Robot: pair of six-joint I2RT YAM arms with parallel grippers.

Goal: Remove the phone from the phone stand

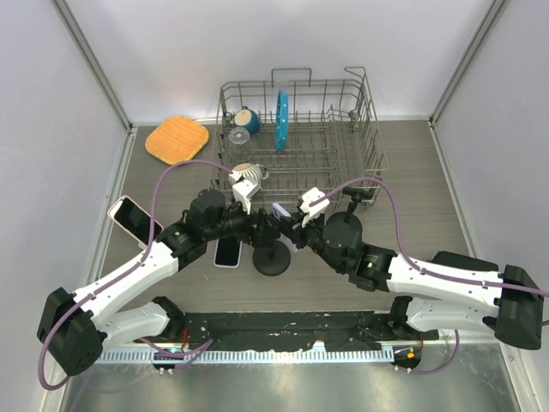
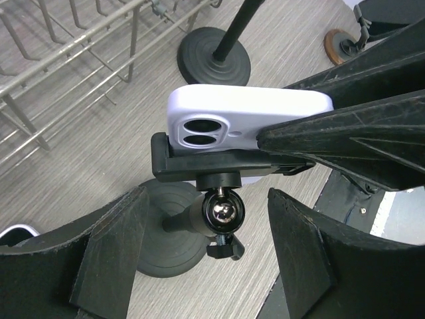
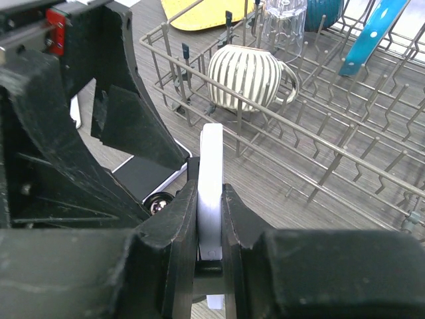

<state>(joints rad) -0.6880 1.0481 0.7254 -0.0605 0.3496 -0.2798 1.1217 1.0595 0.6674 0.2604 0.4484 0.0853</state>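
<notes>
The phone (image 2: pixel 249 118), in a lavender case, sits edge-up in the black clamp of the phone stand (image 2: pixel 224 211), above the stand's ball joint and round base. My right gripper (image 3: pixel 211 188) is shut on the phone's (image 3: pixel 211 149) two flat faces, just above the clamp. My left gripper (image 2: pixel 207 196) is open, its fingers (image 2: pixel 109 242) standing on either side of the ball joint with a gap on each side. In the top view both grippers meet over the stand (image 1: pixel 271 257), left gripper (image 1: pixel 257 225) and right gripper (image 1: pixel 290 225) beside the phone (image 1: pixel 280 210).
A wire dish rack (image 1: pixel 371 129) stands behind, holding a striped mug (image 3: pixel 242 76), a glass, a teal cup and a blue utensil (image 1: pixel 281 120). An orange cloth (image 1: pixel 177 139) lies back left. Two more phones (image 1: pixel 133 219) (image 1: pixel 227 251) lie flat on the table. A second black round base (image 2: pixel 214 63) stands near the rack.
</notes>
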